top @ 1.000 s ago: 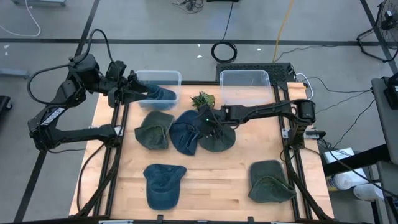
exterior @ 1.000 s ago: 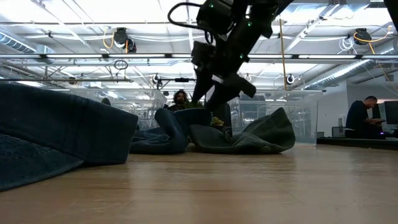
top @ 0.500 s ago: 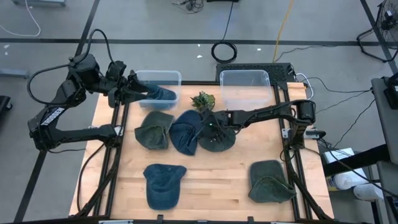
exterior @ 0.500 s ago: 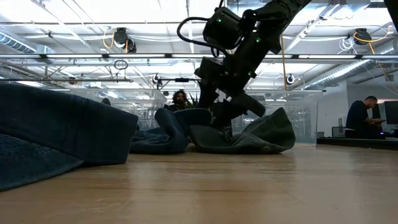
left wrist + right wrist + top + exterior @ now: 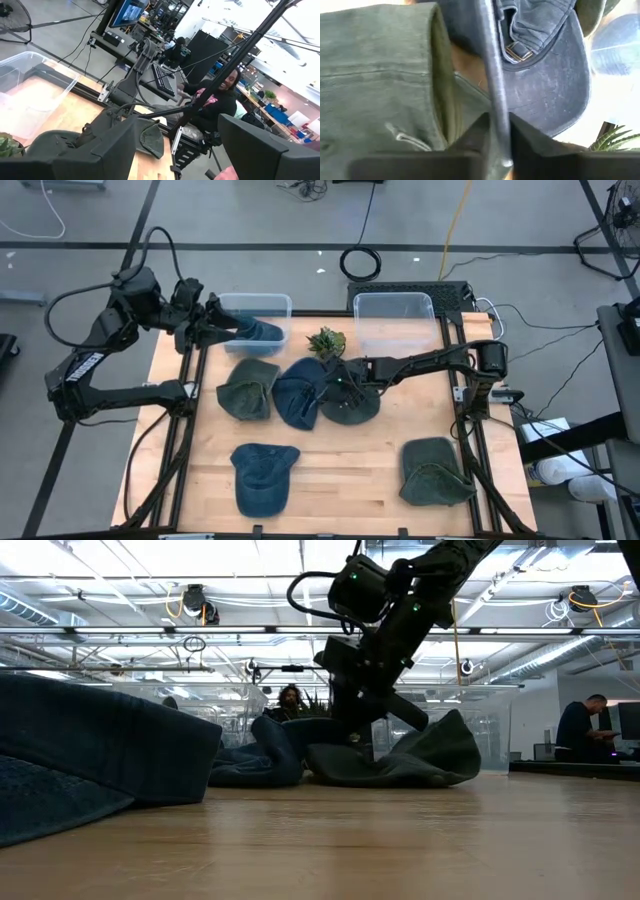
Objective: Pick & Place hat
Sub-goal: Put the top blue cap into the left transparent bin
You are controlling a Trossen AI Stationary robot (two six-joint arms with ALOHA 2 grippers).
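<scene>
Several hats lie on the wooden table. A dark green hat (image 5: pixel 355 405) and a blue hat (image 5: pixel 295 392) lie side by side at the middle. My right gripper (image 5: pixel 337 385) is down between them, shut on a thin edge of the blue hat. The blue hat's strap buckle (image 5: pixel 516 50) shows just beyond the fingers. Another blue hat (image 5: pixel 256 332) lies in the left clear bin (image 5: pixel 272 302). My left gripper (image 5: pixel 214 320) hangs open and empty at that bin's left end. My right gripper pinches a thin upright edge of cloth (image 5: pixel 492 95) between its two fingers, at the blue hat's side next to the dark green hat. The fingers come from above, slanting from the table's right. The hat's body (image 5: pixel 400 765) rests on the table.
A green hat (image 5: pixel 247 388) lies left of the blue one. A blue hat (image 5: pixel 263 477) and a green hat (image 5: pixel 435 472) lie near the front edge. A small plant (image 5: pixel 326 340) and an empty clear bin (image 5: pixel 395 318) stand at the back. People sit beyond the table.
My right gripper has gone down, and a little toward the table's near edge, onto the blue hat beside the dark green one. The hats stay on the table.
</scene>
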